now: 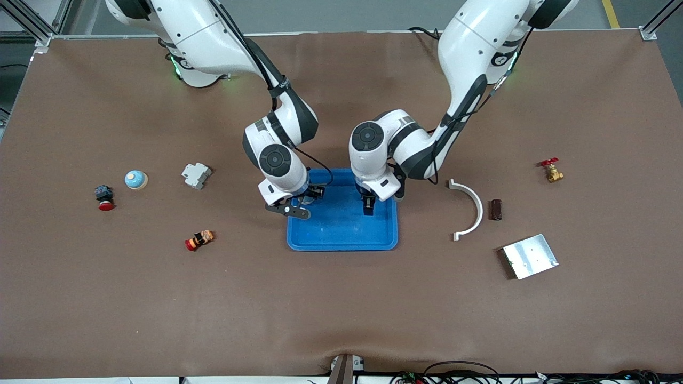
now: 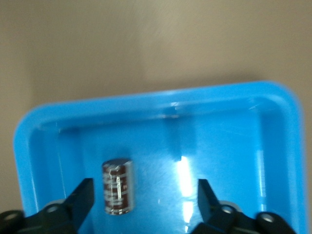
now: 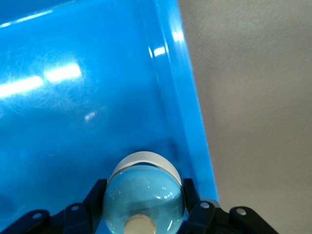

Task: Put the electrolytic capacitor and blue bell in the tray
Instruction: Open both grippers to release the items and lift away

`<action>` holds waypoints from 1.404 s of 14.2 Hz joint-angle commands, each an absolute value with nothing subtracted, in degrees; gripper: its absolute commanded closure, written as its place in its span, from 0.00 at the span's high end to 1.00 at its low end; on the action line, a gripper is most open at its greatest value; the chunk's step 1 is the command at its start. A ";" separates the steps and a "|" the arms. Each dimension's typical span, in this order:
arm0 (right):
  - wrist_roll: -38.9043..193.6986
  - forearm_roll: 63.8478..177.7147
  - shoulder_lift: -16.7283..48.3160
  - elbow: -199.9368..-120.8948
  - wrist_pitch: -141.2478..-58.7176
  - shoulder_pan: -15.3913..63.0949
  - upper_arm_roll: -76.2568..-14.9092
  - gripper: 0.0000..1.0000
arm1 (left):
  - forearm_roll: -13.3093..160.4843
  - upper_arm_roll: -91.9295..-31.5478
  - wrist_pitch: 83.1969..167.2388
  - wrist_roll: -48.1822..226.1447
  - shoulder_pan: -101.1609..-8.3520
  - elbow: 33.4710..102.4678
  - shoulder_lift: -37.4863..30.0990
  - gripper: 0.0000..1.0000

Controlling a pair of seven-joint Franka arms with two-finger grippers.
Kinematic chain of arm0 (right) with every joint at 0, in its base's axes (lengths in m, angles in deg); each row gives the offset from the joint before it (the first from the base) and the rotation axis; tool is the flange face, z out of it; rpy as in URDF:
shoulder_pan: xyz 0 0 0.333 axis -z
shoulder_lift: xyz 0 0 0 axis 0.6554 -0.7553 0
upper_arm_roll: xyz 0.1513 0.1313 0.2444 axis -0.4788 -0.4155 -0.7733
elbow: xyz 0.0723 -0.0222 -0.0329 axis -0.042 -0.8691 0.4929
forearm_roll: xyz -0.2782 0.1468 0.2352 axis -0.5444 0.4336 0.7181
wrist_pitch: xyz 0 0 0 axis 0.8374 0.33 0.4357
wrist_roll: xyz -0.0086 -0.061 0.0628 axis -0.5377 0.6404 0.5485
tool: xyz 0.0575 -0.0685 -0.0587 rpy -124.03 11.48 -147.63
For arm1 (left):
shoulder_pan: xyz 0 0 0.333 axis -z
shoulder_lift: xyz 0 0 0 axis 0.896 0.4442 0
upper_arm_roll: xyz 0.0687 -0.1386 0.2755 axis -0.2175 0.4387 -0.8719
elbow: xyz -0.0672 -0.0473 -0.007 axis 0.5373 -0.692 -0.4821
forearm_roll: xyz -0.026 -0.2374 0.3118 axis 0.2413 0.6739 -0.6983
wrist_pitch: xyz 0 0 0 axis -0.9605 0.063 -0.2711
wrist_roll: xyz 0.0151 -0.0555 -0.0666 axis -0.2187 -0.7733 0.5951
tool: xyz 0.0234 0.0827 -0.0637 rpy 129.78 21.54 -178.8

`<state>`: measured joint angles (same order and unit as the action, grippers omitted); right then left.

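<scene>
Brown worktop [image 1: 341,309] surrounds the blue tray [image 1: 341,240]; over it, the left hand [image 2: 146,195] is spread wide around an electrolytic capacitor [image 2: 117,186], while a blue bell [image 3: 145,197] is clamped in the right hand [image 3: 144,202] beside the rim.

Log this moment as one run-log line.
left gripper: open over tray | capacitor: in tray, released | right gripper: shut on blue bell, over tray

Tray [image 2: 273,141] of glossy bright-blue plastic carrying sharp light reflections; electrolytic capacitor [image 2: 117,186] in shiny brown sleeve with bright metallic end; blue bell [image 3: 144,197] smooth and glossy with pale matt knob; table [image 1: 341,298] covered in matt brown cloth-like material; flat plate [image 1: 530,256] of dull silver metal.
</scene>
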<state>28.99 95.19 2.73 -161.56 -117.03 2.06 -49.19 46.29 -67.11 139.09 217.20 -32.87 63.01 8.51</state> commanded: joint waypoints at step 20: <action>28.95 95.89 12.09 -161.24 -104.18 8.86 -48.05 1.00 | 49.48 -66.70 134.18 124.30 -47.80 70.63 -3.55 1.00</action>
